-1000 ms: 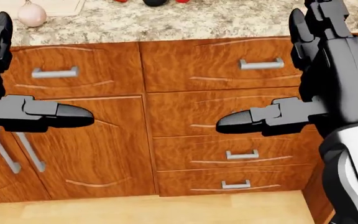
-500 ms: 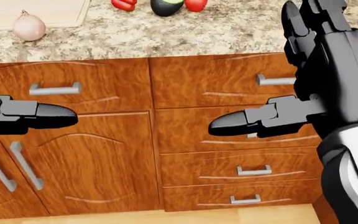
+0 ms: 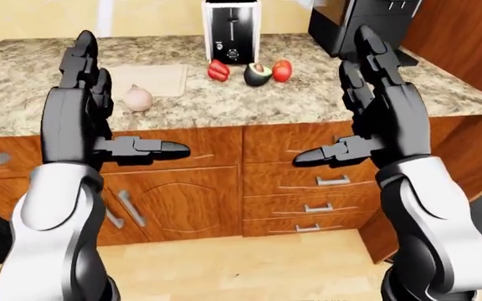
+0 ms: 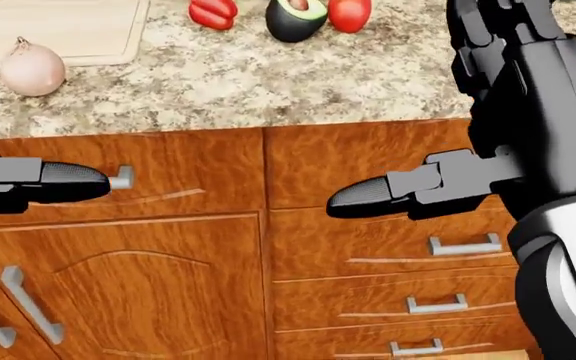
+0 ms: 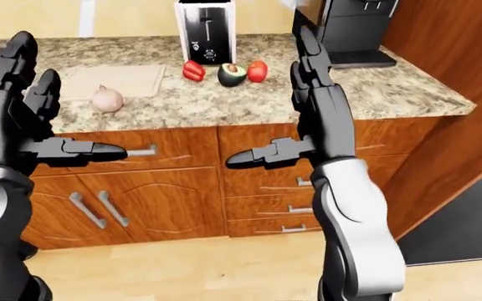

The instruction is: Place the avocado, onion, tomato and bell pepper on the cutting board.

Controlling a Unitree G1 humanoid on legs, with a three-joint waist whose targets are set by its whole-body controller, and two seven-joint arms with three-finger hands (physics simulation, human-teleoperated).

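One onion (image 3: 138, 98) sits on the granite bench (image 3: 325, 88), touching or just off the near edge of the cutting board (image 3: 153, 79); not on it. One red bell pepper (image 3: 219, 70), one halved avocado (image 3: 257, 74) and one tomato (image 3: 282, 70) stand in a close row to the right, well apart from the board. Four items, none placed. Since a second ago the whole head view has slid downward: camera pitching up or robot closing in, so the produce now shows. Left robot hand (image 3: 82, 100) and right robot hand (image 3: 379, 103) are both raised, fingers spread, empty. One toaster (image 3: 232, 31) stands just behind the pepper and avocado.
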